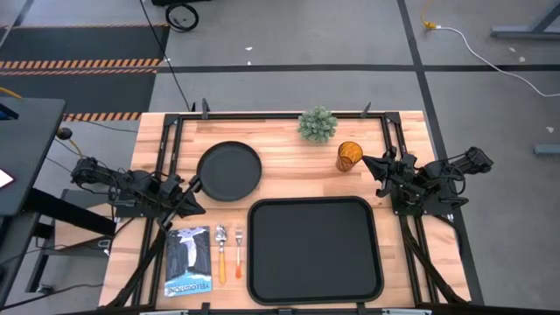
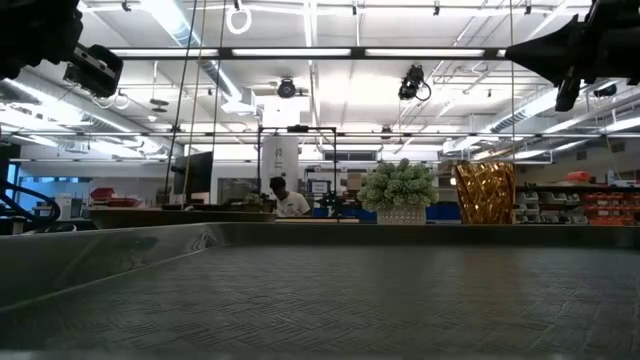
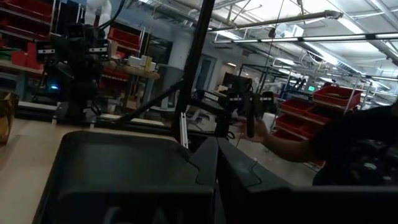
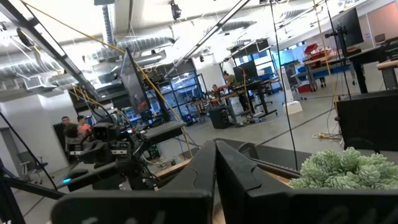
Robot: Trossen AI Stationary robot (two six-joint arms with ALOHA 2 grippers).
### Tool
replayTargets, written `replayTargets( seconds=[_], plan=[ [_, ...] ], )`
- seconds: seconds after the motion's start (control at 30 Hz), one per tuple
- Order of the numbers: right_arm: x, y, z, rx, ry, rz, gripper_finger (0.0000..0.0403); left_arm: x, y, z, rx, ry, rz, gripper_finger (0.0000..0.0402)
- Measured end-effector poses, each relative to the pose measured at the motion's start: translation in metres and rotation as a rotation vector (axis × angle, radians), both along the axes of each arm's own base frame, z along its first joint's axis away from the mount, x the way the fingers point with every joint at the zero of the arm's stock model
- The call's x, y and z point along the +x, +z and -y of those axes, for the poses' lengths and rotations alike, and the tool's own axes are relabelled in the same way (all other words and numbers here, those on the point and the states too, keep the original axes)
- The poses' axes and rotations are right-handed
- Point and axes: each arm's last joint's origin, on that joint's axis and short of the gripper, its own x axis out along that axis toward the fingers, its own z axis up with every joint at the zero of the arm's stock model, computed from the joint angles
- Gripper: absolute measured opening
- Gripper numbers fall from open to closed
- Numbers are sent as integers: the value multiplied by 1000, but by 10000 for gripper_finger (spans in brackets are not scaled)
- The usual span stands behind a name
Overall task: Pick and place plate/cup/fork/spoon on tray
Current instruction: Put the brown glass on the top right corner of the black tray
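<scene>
The black tray (image 1: 315,249) lies at the table's near middle. The round black plate (image 1: 229,171) lies flat beyond its left corner. The amber cup (image 1: 349,156) stands upright at the far right, also in the low view (image 2: 485,192). The spoon (image 1: 220,254) and the fork (image 1: 238,249) lie side by side left of the tray, heads toward the far edge. My left gripper (image 1: 196,194) is shut and empty, just left of the plate. My right gripper (image 1: 367,166) is shut and empty, just right of the cup.
A small green plant (image 1: 317,124) stands at the far edge, left of the cup. A blue-and-black packet (image 1: 188,261) lies left of the spoon. Dark frame rails run along both table sides. People show in the room beyond the table.
</scene>
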Motion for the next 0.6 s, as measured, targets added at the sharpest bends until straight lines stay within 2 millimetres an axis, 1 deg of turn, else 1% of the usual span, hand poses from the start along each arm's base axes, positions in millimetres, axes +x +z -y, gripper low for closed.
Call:
replayTargets(
  seconds=[0.13,0.27,0.4,0.5,0.6],
  plan=[
    [0,0,0,2,1,5,18,0,0,0,0,0,0,11],
    [-3,7,1,28,-9,73,18,0,0,0,3,4,5,11],
    [-1,2,1,-10,-15,8,18,1,1,-2,133,120,57,11],
    [1,-3,0,-14,-7,-32,18,1,2,-4,154,182,66,11],
    [2,-6,-1,14,15,-50,18,0,5,-4,140,194,96,11]
  ],
)
